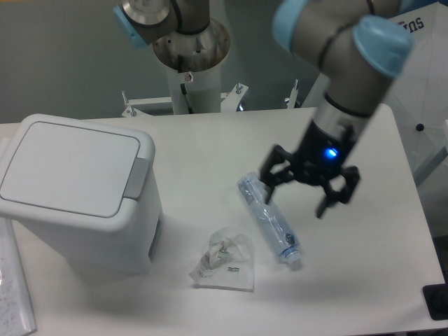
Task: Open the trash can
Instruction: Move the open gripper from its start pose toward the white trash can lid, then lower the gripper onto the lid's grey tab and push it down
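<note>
Sitting at the left: the trash can (77,192) stood on the white table (210,140), its left side close to the table's left edge and its front face near the front edge.
Lid: the flat white lid (68,168) lay shut, level with the rim.
Button tab: the grey push-button tab (136,178) sat on the lid's right edge, facing the bare middle of the table.
Left margin: a pale flat strip (14,290) lay beside the can's base at the picture's left border; what it was could not be told.
Middle front: a crumpled clear wrapper (225,261) lay on the table, apart from the can, with bare tabletop between them.
Right of centre: a clear plastic bottle (269,218) lay on its side, slanted, cap toward the front.
Gripper: the gripper (297,198) hung above the bottle's upper end, fingers spread and grasping nothing, well apart from the can.
Open room: bare tabletop ran between tab and gripper.
Far right: the table's right edge slanted down toward a dark object (437,302) at the corner.
</note>
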Controlling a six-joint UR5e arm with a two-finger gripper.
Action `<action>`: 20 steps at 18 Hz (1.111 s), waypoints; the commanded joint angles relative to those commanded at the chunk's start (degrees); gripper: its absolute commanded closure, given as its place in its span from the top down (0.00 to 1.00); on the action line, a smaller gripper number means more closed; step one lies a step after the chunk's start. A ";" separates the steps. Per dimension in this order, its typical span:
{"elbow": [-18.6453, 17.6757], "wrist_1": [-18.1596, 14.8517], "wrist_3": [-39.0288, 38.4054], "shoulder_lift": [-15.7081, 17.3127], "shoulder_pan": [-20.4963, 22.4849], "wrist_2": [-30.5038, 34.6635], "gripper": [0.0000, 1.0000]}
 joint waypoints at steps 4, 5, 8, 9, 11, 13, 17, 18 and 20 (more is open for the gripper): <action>-1.84 0.26 -3.60 2.74 -2.73 -1.83 1.00; -2.20 1.05 -3.61 2.56 -3.61 -3.41 1.00; -4.30 7.18 -3.43 2.65 -4.23 -4.48 1.00; -4.57 8.08 -3.43 2.65 -4.67 -4.92 1.00; -4.66 8.26 -3.26 2.30 -5.37 -5.62 1.00; -4.57 8.52 -2.99 2.03 -5.55 -5.63 1.00; -4.49 8.96 -2.11 1.33 -7.83 -5.54 1.00; -4.57 8.96 -2.46 1.07 -8.10 -5.54 1.00; -5.19 8.88 -2.99 1.07 -9.50 -5.45 1.00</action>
